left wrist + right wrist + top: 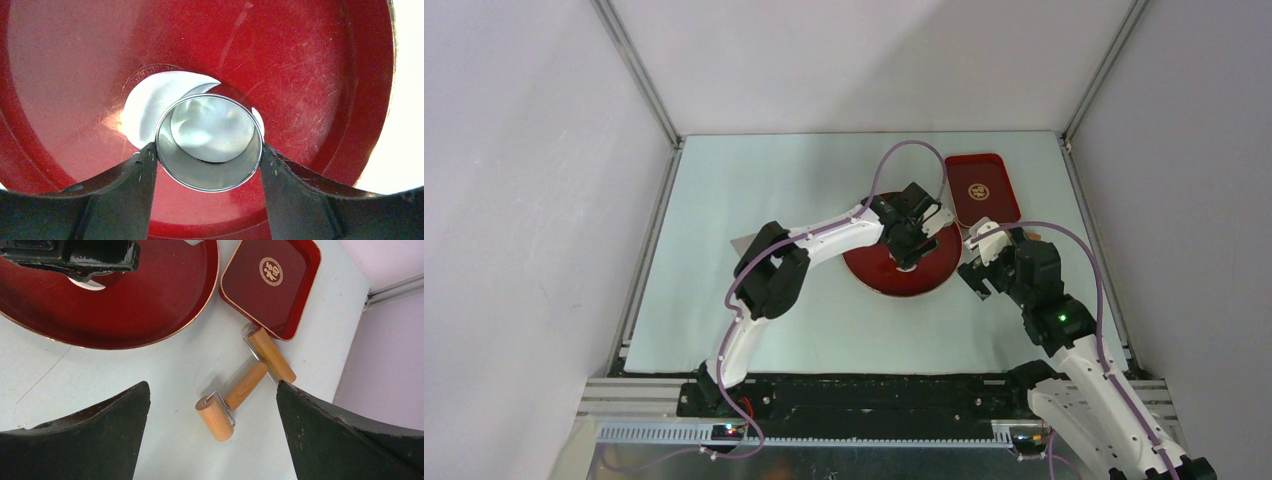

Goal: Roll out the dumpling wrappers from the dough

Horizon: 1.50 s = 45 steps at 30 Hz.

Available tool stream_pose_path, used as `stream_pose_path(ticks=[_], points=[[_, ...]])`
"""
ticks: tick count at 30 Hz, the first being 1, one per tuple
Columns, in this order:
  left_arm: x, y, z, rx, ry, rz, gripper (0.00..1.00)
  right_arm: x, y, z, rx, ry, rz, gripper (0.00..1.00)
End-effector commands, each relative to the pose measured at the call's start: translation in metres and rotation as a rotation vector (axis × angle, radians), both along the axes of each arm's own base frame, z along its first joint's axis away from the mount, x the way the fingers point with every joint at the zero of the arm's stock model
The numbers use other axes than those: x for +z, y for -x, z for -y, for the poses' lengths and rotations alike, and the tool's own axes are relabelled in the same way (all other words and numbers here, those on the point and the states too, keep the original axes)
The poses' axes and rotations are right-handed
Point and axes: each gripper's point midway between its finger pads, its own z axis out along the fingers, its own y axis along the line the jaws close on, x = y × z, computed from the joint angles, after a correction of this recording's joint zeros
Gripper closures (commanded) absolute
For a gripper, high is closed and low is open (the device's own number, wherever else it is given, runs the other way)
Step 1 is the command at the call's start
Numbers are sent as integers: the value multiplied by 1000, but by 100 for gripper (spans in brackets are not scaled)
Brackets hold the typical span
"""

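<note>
Your left arm (824, 235) comes up from the near-left base. Elbow is folded at centre-left and the forearm runs right and far, w/ the wrist tipped down over the plate (300, 60).

Left gripper (207, 150) is pinching the ring cutter (209, 175), one dark finger on each side of its wall. Cutter is thin shiny metal, a round open band w/ a mirror-like inside.

Dough (150, 105) lies on the plate's flat middle, just left-far of the ring. It's a smooth matte white sheet w/ a rounded edge and a curved bite out of it where red shows.

Dumpling wrapper (210, 130) is the round pale disc you see through the ring. Can't tell if it's stuck in the cutter or lying on the plate.

Plate is glossy red and round, w/ a scuffed face and a raised rim.

Your right arm (1064, 320) rises from the near-right base, w/ the wrist bent down over the surface (75, 370) right of the plate. Right gripper (212, 385) is spread wide w/ nothing between the fingers.

Below it lies a roller (245, 385): light wood, w/ a handle, a barrel at each end and wire yokes. Its far barrel sits just beside the near corner of the tray (250, 290), which is red lacquer w/ rounded corners and a gold round emblem.

Surface is pale and matte.
</note>
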Motion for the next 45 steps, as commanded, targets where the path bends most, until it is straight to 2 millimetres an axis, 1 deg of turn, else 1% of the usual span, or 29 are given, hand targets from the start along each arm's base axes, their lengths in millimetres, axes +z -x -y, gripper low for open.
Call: stream_pose_path(ticks=[1, 2, 10, 16, 22, 24, 25, 27, 28, 29, 30, 31, 32, 33, 34, 35, 36, 37, 38, 39, 40, 41, 42, 43, 44, 45], points=[[5, 4, -6, 20, -3, -40, 35, 2, 0, -5, 8, -25, 1, 1], [7, 4, -5, 21, -2, -35, 32, 1, 0, -5, 9, -24, -1, 1], [16, -1, -6, 34, 7, -8, 21, 0, 1, -5, 12, -21, -8, 1], [27, -4, -5, 42, 21, 15, 16, -1, 1, -5, 13, -20, -10, 1], [38, -7, -5, 49, 39, 32, 14, -2, 2, -6, 15, -19, -14, 1], [44, -8, -6, 51, 49, 40, 10, -3, 1, -7, 18, -16, -20, 1], [49, -9, -6, 51, 58, 46, 4, -4, 2, -10, 32, -22, -23, 1], [57, -9, -7, 51, 76, 50, 1, -6, 0, -15, 48, -24, -32, 1], [59, -8, -7, 49, 84, 45, 1, -7, -2, -18, 56, -24, -35, 1], [66, -9, -8, 49, 98, 47, 0, -6, -4, -20, 59, -28, -33, 1], [67, -6, -8, 44, 107, 38, 0, -9, -6, -23, 62, -26, -49, 1], [74, -7, -9, 48, 122, 42, 0, -3, -9, -26, 66, -43, -48, 1], [76, -6, -10, 46, 129, 36, 0, -6, -12, -28, 65, -43, -71, 1], [82, -7, -12, 53, 142, 39, 0, 1, -15, -32, 69, -66, -68, 1], [84, -6, -13, 54, 152, 33, 0, -2, -19, -35, 67, -80, -89, 1], [92, -10, -18, 71, 169, 35, 0, 2, -24, -39, 78, -104, -102, 1], [98, -10, -21, 74, 189, 29, 0, 7, -28, -43, 77, -140, -105, 1], [102, -17, -28, 102, 204, 24, 0, 12, -35, -47, 88, -176, -120, 1], [109, -23, -37, 123, 229, 16, 0, 27, -43, -51, 85, -223, -106, 1], [112, -25, -40, 141, 257, -1, 0, 23, -49, -55, 92, -253, -145, 1], [116, -35, -52, 177, 279, 6, 0, 39, -57, -61, 102, -303, -136, 1], [113, -39, -59, 211, 291, -10, 0, 35, -65, -64, 89, -322, -167, 1], [116, -53, -70, 255, 314, 4, 0, 47, -73, -68, 101, -337, -152, 1], [113, -58, -76, 297, 324, -7, 0, 40, -80, -73, 103, -334, -181, 1], [110, -72, -86, 335, 333, 5, 0, 48, -87, -76, 100, -340, -170, 1], [107, -78, -90, 387, 341, -5, 0, 40, -92, -84, 104, -335, -195, 1]])
